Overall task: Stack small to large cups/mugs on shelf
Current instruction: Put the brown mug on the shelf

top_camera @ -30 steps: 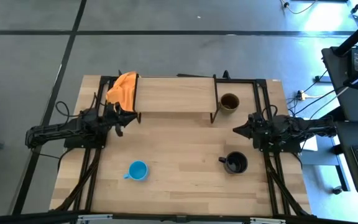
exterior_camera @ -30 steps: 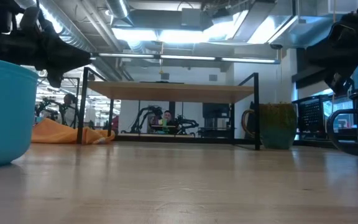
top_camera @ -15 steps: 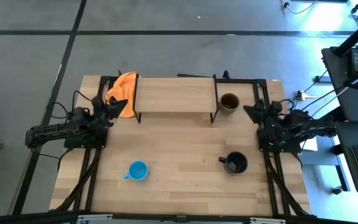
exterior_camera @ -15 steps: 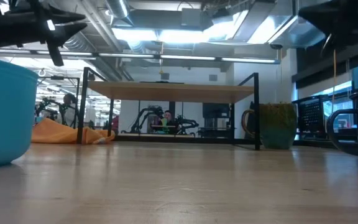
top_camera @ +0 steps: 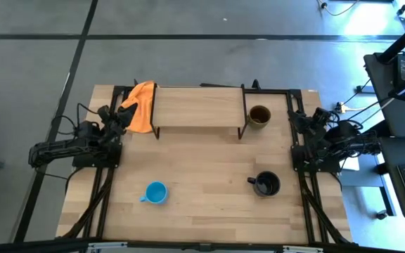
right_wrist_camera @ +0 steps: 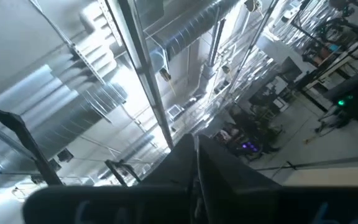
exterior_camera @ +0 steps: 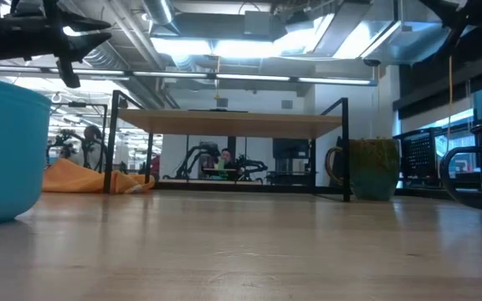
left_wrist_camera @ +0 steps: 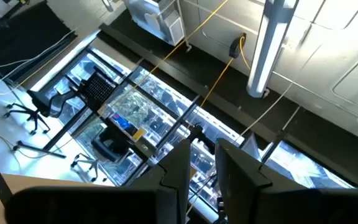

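The small light blue mug [top_camera: 156,192] stands on the table near the front left. The black mug [top_camera: 266,184] stands front right. The olive-brown mug [top_camera: 259,116] stands on the table beside the right end of the shelf [top_camera: 197,107], whose wooden top is bare. My left gripper [top_camera: 121,113] is raised at the table's left, near the orange cloth, open a little with nothing between its fingers [left_wrist_camera: 180,163]. My right gripper [top_camera: 303,119] is raised at the table's right edge, shut on nothing [right_wrist_camera: 196,147]. Both point up into the room.
An orange cloth [top_camera: 140,105] lies on the table at the shelf's left end. The shelf stands on thin black legs [exterior_camera: 112,142] with open room beneath. Black frame rails run along both table sides. People and equipment show in the room beyond.
Both grippers have drawn back from the table's middle toward the far corners on their own sides and tipped upward, rising as they went. Neither has opened, shut or touched anything. The mugs, cloth and shelf have stayed put.
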You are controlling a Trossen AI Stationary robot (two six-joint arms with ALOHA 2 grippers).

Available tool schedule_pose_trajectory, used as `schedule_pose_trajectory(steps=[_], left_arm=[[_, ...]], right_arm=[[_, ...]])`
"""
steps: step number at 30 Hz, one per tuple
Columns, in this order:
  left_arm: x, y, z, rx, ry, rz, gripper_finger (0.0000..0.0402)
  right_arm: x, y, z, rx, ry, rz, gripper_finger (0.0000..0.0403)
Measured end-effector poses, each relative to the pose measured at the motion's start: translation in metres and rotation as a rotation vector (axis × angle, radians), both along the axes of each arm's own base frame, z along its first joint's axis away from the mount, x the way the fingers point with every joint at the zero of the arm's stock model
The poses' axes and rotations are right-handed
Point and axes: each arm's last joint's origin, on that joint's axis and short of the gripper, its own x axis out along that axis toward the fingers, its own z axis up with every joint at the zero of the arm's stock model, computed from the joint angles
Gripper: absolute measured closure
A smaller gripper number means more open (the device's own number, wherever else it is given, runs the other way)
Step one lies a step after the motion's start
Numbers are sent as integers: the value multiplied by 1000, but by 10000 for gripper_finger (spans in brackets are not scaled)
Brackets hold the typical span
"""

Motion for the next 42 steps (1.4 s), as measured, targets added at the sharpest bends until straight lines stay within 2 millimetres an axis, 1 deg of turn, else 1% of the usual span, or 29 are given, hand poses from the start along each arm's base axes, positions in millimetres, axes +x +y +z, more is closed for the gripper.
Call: schedule_pose_trajectory(steps=[3,7,14,27,29,33,40,42], left_arm=[[0,0,0,20,19,14,331],[0,0,-1,53,56,37,331],[0,0,-1,16,22,11,331],[1,0,-1,16,25,10,331],[1,0,-1,16,25,9,331],[0,0,1,19,8,8,331],[-1,0,2,-1,-31,-7,331],[-1,0,2,-12,-42,-15,331]], right_arm=[[2,0,-2,-35,44,-19,379],[2,0,-2,-51,54,-30,379],[2,0,-2,-52,54,-30,379],[1,0,-2,-86,61,-43,379],[1,1,0,-87,32,-17,379],[-3,3,5,-177,-27,28,379],[-4,1,7,-126,-50,-8,379],[-4,1,7,-143,-44,-14,379]])
